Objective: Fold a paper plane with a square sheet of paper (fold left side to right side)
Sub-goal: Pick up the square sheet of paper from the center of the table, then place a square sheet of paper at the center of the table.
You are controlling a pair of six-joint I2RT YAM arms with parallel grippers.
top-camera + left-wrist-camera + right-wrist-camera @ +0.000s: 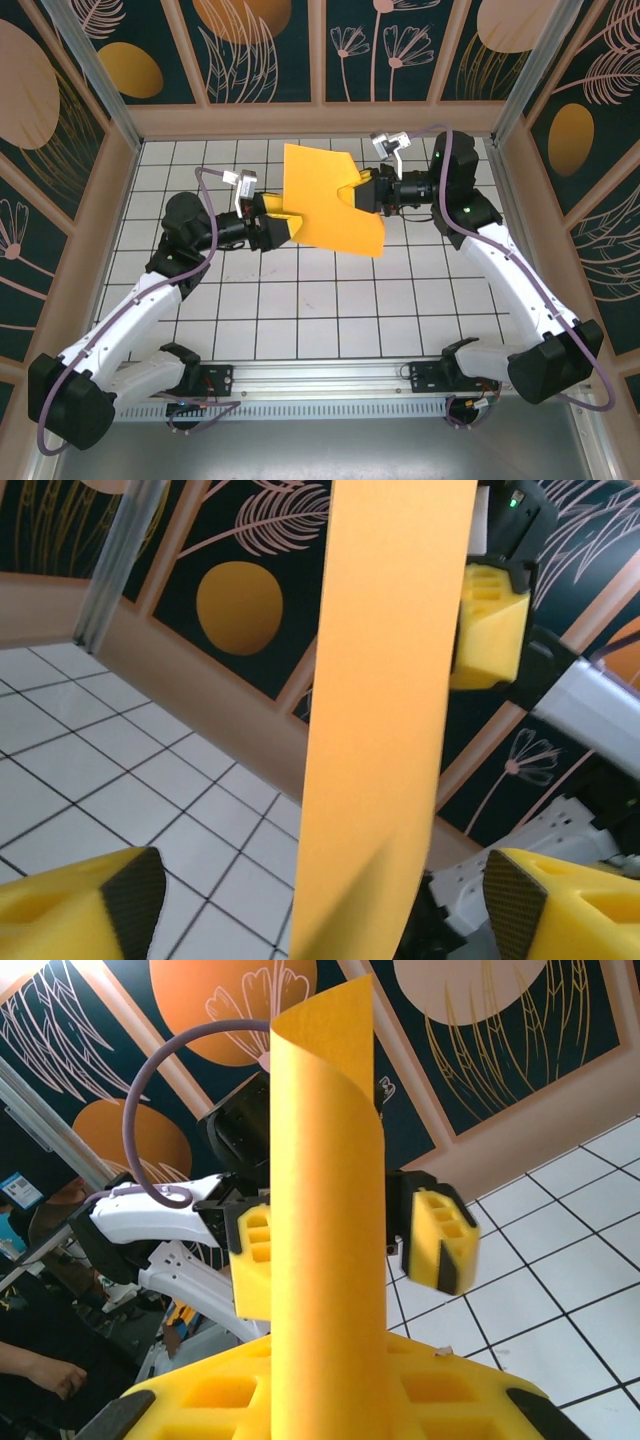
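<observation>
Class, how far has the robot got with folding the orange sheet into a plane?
Done: the square sheet of paper is lifted off the tiled table, curled and upright. In hand: the right gripper pinches one edge; the left gripper has its fingers open either side of the sheet. Left: no crease shows, so the left-to-right fold and every later fold remain.

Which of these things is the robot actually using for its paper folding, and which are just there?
In use: square sheet of paper, pinched by the right gripper; left gripper, open, a finger either side of the sheet.
Just there: white tiled table; patterned walls.
</observation>
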